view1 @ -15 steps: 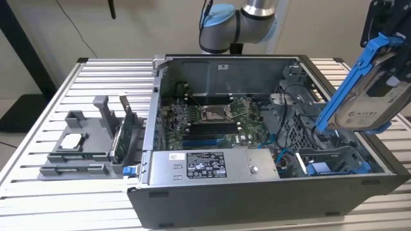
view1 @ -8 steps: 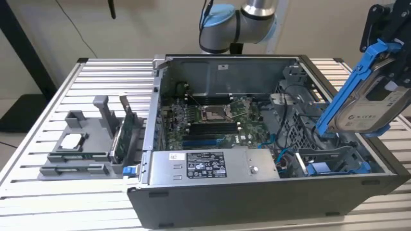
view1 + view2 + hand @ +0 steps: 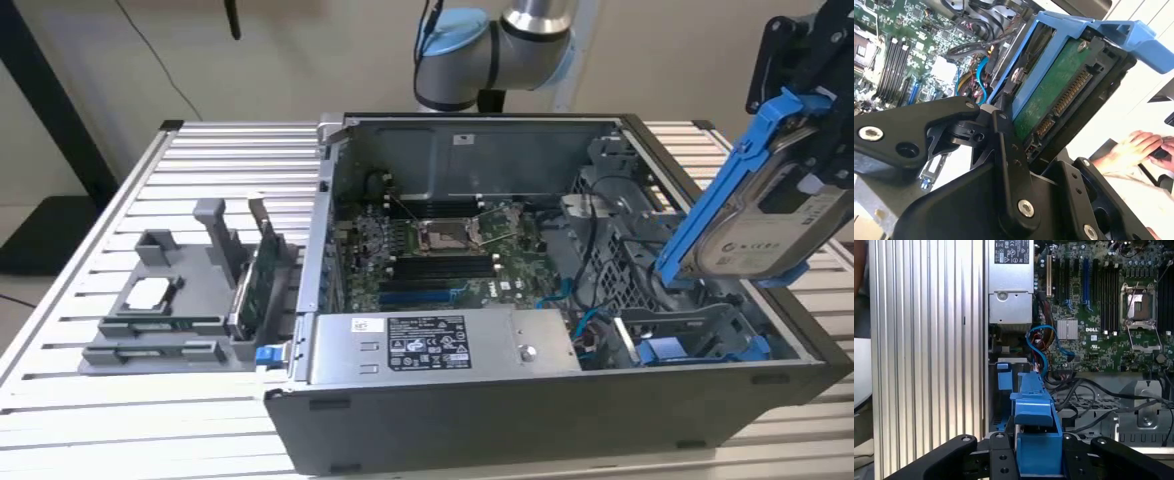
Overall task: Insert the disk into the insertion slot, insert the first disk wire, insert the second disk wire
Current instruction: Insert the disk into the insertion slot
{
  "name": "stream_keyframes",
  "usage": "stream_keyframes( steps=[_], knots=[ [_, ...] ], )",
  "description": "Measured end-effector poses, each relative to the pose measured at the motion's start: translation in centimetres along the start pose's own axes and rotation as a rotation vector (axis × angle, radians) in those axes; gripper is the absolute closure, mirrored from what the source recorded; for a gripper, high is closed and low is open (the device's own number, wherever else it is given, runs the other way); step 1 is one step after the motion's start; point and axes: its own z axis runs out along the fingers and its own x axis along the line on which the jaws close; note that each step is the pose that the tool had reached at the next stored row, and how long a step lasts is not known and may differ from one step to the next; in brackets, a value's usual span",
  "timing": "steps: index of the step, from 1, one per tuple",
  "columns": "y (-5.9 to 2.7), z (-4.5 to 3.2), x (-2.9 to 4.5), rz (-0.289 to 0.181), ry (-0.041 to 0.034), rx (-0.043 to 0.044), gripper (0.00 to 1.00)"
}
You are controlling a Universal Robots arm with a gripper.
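The disk (image 3: pixel 771 235), a silver drive in a blue carrier (image 3: pixel 721 190), hangs tilted above the open computer case's corner at the exterior view's right. My gripper (image 3: pixel 807 150) is shut on it. In the second wrist view the disk's green underside (image 3: pixel 1054 95) and connector face up, with a black finger (image 3: pixel 1004 135) against the carrier. The first wrist view has the blue carrier (image 3: pixel 1036 440) between my fingers (image 3: pixel 1000 460). The insertion slot (image 3: pixel 694 335), grey perforated metal with blue fittings, lies below the disk. A loose blue wire (image 3: pixel 587 320) (image 3: pixel 1040 347) curls beside it, among dark cables.
Inside the case sit the motherboard (image 3: pixel 454 240) and a grey power supply (image 3: pixel 441 340) along the near wall. A grey fixture (image 3: pixel 174 300) with parts stands on the slatted table (image 3: pixel 200 150) at the exterior view's left. A person's hand (image 3: pixel 1134 150) rests beyond the case.
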Motion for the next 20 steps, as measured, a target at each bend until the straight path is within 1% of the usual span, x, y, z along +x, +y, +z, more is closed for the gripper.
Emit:
stream_keyframes(
  steps=[7,20],
  knots=[
    [-0.01,0.14,0.0,0.0,-0.0001,0.0,0.67],
    [-0.03,1.0,-0.01,0.0,-0.0001,0.0,0.67]
  ],
)
